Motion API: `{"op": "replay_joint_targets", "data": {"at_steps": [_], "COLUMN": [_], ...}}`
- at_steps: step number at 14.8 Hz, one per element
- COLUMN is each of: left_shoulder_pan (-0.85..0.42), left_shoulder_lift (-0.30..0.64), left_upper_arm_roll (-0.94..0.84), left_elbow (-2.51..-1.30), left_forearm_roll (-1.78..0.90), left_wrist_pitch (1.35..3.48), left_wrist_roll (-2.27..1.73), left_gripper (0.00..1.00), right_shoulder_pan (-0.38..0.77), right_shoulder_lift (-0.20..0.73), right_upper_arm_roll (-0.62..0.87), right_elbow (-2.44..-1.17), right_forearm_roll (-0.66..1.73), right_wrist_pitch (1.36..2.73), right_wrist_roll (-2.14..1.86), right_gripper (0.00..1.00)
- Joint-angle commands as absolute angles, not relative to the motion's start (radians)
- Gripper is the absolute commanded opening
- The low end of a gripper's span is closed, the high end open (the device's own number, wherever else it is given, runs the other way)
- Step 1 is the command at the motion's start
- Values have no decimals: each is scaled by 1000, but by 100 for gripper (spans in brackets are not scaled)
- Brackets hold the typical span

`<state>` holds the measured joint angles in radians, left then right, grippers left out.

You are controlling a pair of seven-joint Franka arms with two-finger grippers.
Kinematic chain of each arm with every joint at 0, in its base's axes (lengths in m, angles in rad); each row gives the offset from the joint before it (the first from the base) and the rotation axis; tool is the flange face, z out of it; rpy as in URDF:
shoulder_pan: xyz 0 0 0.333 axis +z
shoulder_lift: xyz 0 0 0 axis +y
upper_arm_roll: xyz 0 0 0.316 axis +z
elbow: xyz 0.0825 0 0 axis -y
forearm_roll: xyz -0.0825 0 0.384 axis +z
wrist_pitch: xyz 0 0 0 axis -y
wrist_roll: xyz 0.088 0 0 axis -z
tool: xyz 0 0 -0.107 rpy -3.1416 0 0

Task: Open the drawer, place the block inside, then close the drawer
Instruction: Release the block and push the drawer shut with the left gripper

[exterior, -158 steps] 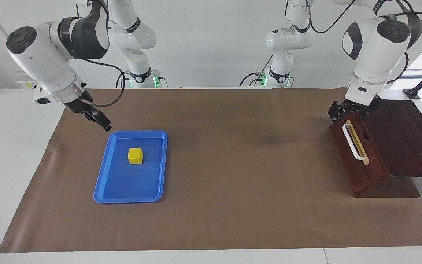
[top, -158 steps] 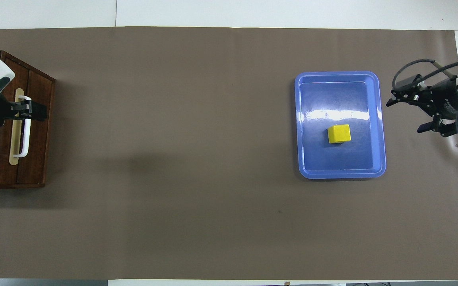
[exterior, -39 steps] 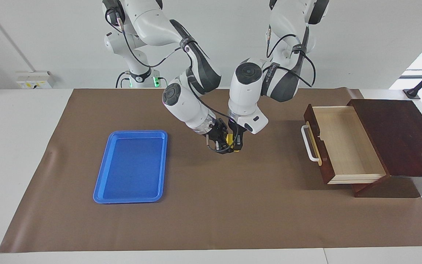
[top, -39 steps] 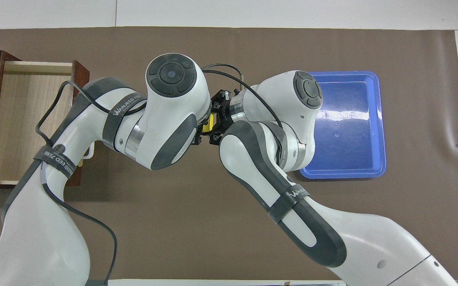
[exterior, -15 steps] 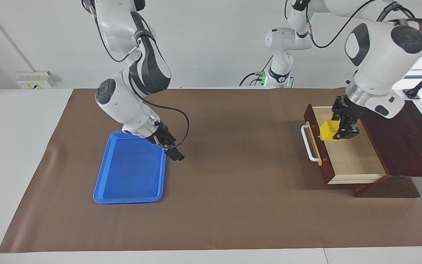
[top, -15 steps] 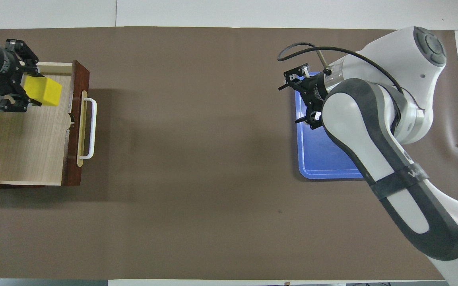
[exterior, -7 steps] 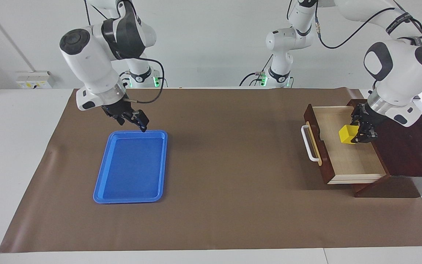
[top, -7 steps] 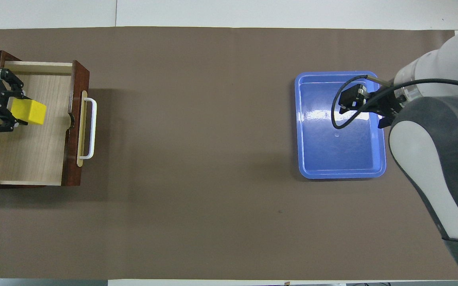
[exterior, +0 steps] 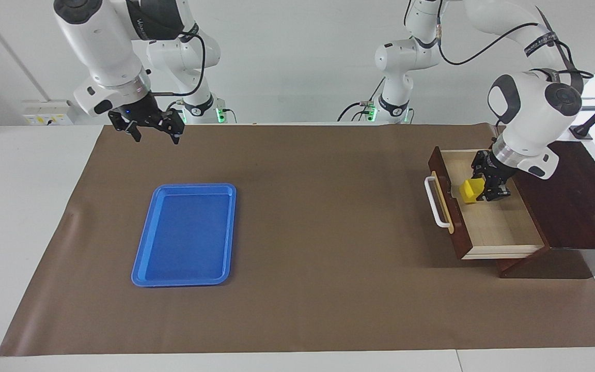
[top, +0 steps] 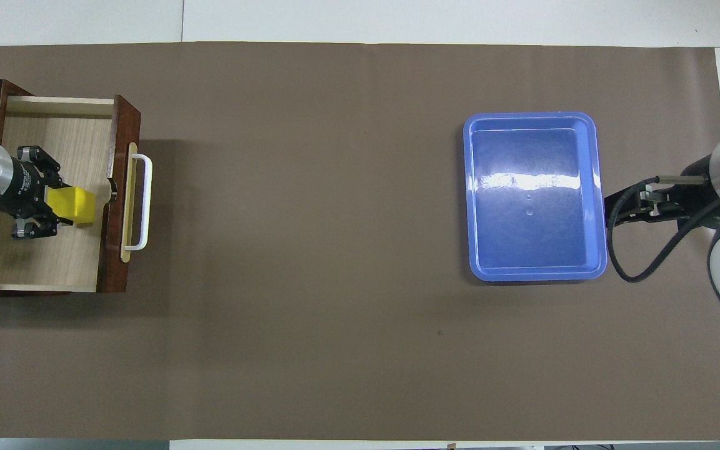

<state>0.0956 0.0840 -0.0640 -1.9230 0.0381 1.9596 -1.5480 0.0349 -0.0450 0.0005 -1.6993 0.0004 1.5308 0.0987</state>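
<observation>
The drawer (exterior: 499, 227) stands pulled open at the left arm's end of the table, its pale wood floor bare toward its farther part; it also shows in the overhead view (top: 41, 262). Its white bar handle (exterior: 434, 201) faces the middle of the table. My left gripper (exterior: 483, 195) is down inside the drawer, shut on the yellow block (exterior: 468, 190), which is tilted and close to the drawer's front panel. In the overhead view the block (top: 79, 206) sits between the left gripper's (top: 54, 203) fingers. My right gripper (exterior: 154, 132) is open and empty, raised over the mat.
A blue tray (exterior: 142, 268) lies empty toward the right arm's end of the table; it also shows in the overhead view (top: 535, 275). The dark wooden cabinet (exterior: 571, 196) holds the drawer. A brown mat (exterior: 328, 258) covers the table.
My left gripper has carried the block lower and toward the drawer's front panel. My right gripper has lifted off the tray and drawn back toward the robots.
</observation>
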Motion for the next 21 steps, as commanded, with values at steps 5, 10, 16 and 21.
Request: {"op": "replay_joint_targets", "data": {"at_steps": [5,10,16,21], "left_shoulder_pan": [92,14,-172,-91], "left_shoulder_lift": [32,92,94,94], "left_upper_arm_roll": [-63,-75,-74,-71], "left_elbow": [-1994,-1723,-1831,-1893], "left_forearm_roll": [57,26,95,135], "left_wrist_pitch": [2036,1870,1907,1993], "left_wrist_roll": [-1560,-1578,-1631,-1614], "left_gripper": [100,100,100,100], "right_shoulder_pan": [-15,-14,2,5], "right_shoulder_lift": [-17,-17,-17,-17], "right_upper_arm_roll": [14,12,17,26], "right_elbow": [-1704,-1707,-1707,-1706], "right_forearm_roll": [-3,-15,-63,-55], "right_wrist_pitch": [1598,1603,1640,1640], "right_wrist_roll": [100,117,115,69], "right_gripper": [97,100,100,100]}}
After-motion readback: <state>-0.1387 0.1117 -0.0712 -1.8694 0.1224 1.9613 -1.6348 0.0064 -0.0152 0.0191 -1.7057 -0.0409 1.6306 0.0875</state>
